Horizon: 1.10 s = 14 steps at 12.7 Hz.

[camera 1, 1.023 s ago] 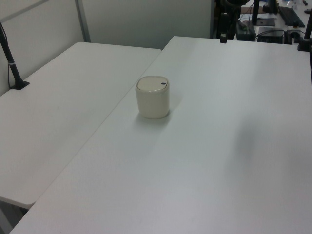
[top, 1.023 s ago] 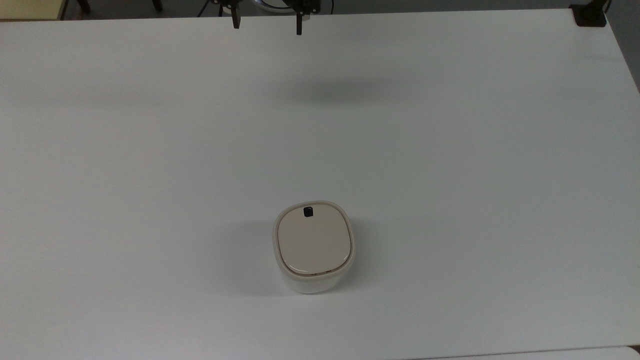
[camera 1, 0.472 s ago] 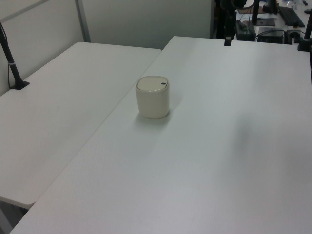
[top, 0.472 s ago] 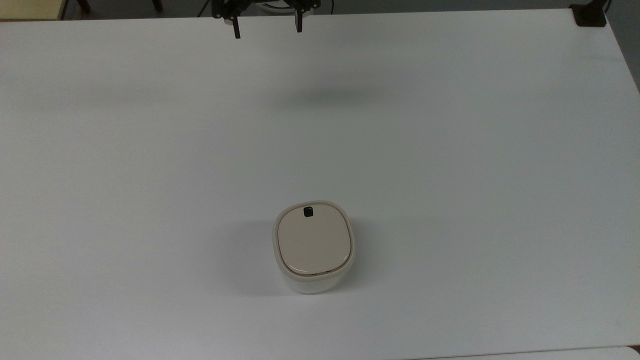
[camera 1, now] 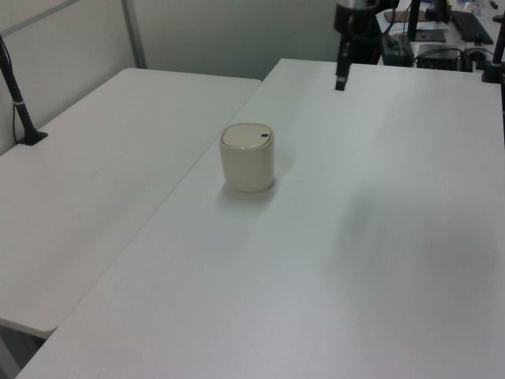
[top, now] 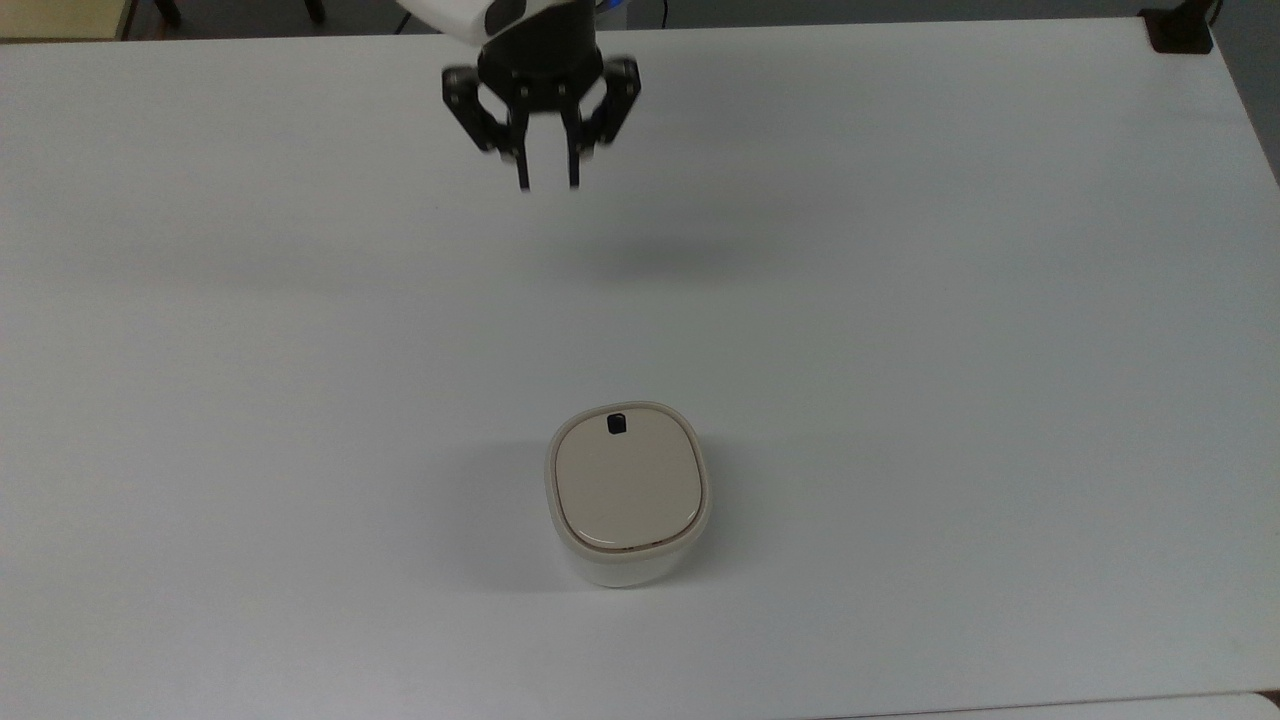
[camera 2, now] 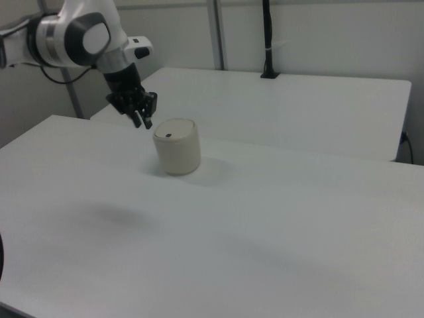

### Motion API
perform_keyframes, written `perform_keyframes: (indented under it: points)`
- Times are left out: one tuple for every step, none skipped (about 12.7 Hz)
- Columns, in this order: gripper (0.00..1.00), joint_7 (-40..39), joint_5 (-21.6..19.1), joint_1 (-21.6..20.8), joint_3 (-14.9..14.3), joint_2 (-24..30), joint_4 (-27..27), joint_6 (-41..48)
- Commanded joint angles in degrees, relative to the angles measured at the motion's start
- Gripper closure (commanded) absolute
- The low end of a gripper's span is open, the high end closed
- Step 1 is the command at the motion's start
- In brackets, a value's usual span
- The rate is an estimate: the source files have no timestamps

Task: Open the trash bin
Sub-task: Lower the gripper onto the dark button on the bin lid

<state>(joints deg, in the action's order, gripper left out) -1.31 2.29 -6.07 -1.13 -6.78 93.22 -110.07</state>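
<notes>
- The trash bin stands upright on the white desk, lid shut flat.
- Its black button sits at the lid edge nearest the arm, probably easing a press from above.
- The tool hangs well apart from the bin, fingers narrowly parted, holding nothing.

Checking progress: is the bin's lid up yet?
No, the lid lies flat and shut on the trash bin, with the gripper far off.

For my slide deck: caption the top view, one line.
End effector hovers over the table, far from the closed trash bin.
</notes>
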Motion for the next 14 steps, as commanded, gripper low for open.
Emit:
perform_keyframes:
  points:
    - [1.00, 15.8, -0.5, -0.3, 0.2, -5.4, -1.6, -15.1]
    - [1.00, 18.8, -0.3, -0.7, 0.2, -6.8, -1.9, -18.6]
    - [1.00, 21.1, -0.1, -1.6, 0.1, -8.1, -2.0, -21.7]
    - [1.00, 23.1, -0.4, -1.8, 0.1, -9.4, -1.9, -24.8]
    - [1.00, 24.8, -0.8, -1.7, 0.2, -10.7, -1.9, -27.5]
    - [1.00, 26.3, -0.8, -1.9, 0.1, -12.4, -1.9, -30.3]
    - [1.00, 27.8, -0.6, -1.9, 0.2, -13.6, -1.9, -32.4]
    - [1.00, 29.2, -0.5, -2.1, 0.2, -14.6, -1.9, -34.1]
    - [1.00, 31.4, -0.3, -3.6, 0.1, -16.1, -1.9, -36.2]
    - [1.00, 33.2, -0.2, -3.9, 0.1, -16.9, -1.9, -37.8]
    - [1.00, 34.7, -0.2, -3.9, 0.1, -17.3, -1.8, -39.2]
    - [1.00, 35.4, -0.2, -3.9, 0.1, -17.9, -1.8, -40.0]
    - [1.00, 35.8, -0.3, -4.0, 0.1, -18.5, -1.8, -40.7]
    - [1.00, 36.4, -0.1, -4.0, 0.1, -19.1, -1.8, -41.6]
